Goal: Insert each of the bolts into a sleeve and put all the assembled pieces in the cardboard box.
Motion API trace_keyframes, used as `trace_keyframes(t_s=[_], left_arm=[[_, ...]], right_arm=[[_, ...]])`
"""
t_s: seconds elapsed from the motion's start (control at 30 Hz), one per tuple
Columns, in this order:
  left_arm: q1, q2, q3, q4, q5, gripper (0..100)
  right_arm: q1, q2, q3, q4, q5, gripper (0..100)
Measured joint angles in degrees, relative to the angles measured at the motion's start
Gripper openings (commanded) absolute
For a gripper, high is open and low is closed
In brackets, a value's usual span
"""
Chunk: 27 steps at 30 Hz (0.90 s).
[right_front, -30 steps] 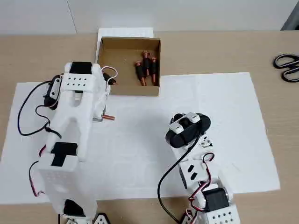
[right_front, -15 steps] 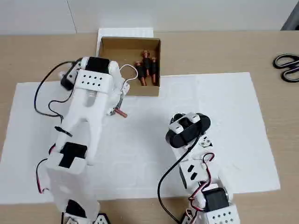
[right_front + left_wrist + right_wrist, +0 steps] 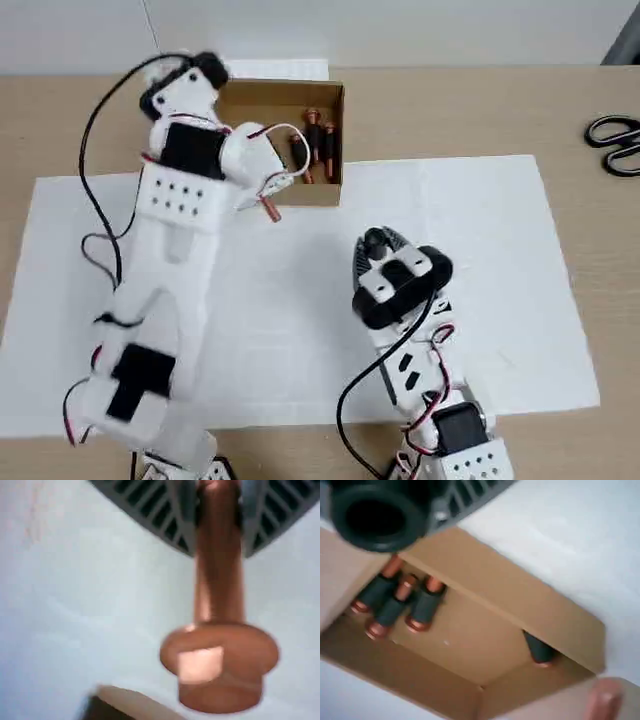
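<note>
Evidently the joining step is in hand, not the boxing. The left gripper (image 3: pixel 260 192) is closed on the shank of a copper bolt (image 3: pixel 220 630), whose flanged head sticks clear of the jaws. I judge this hold is meant to leave the free part open to the other arm.

From above, the bolt hangs over the white paper sheet (image 3: pixel 480 250), just outside the 6 o'clock wall of the cardboard box (image 3: pixel 262 115). The box itself sits at 12 o'clock on the desk (image 3: pixel 450 110).

The right gripper (image 3: pixel 377 243) is near the middle of the sheet, at about 5 o'clock from the box and well apart from the bolt. It is clamped around a black sleeve (image 3: pixel 372 515). The sleeve's bore is open and facing up, which suits bringing the two parts together end to end.

Three assembled pieces (image 3: pixel 312 145) already lie side by side against the box's 3 o'clock wall, out of the way of new arrivals. A fourth dark piece (image 3: pixel 538 650) rests by the near wall. It may be another finished one, but too little of it shows to be sure.

The next move calls for lining up the axes of bolt and sleeve, since a tilt would jam the bolt at the sleeve's mouth. A pair of scissors (image 3: pixel 615 140) lies off at 2 o'clock, unused
</note>
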Motion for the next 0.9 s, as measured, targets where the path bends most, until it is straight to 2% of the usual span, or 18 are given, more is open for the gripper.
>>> trace_keyframes(t_s=[0.2, 0.43, 0.53, 0.7, 0.9], left_arm=[[5.01, -8.62, 2.37, 0.09, -5.71, 1], [5.63, -21.89, 17.05, -0.35, -7.74, 1], [5.63, -29.19, 23.47, -5.01, -7.82, 1], [5.63, -40.79, 37.45, -21.54, -12.48, 1], [5.89, -50.81, 62.33, -53.19, -19.08, 1]], right_arm=[[-2.81, 0.0, 0.0, -0.53, 0.0, 0.4], [-2.81, 0.0, 0.0, -0.53, 0.0, 0.4], [-2.81, 0.0, 0.0, -0.53, 0.0, 0.5], [-2.81, 0.0, 0.0, -1.76, -0.18, 0.5], [-2.81, 0.0, 0.0, -8.53, -5.36, 0.5]])
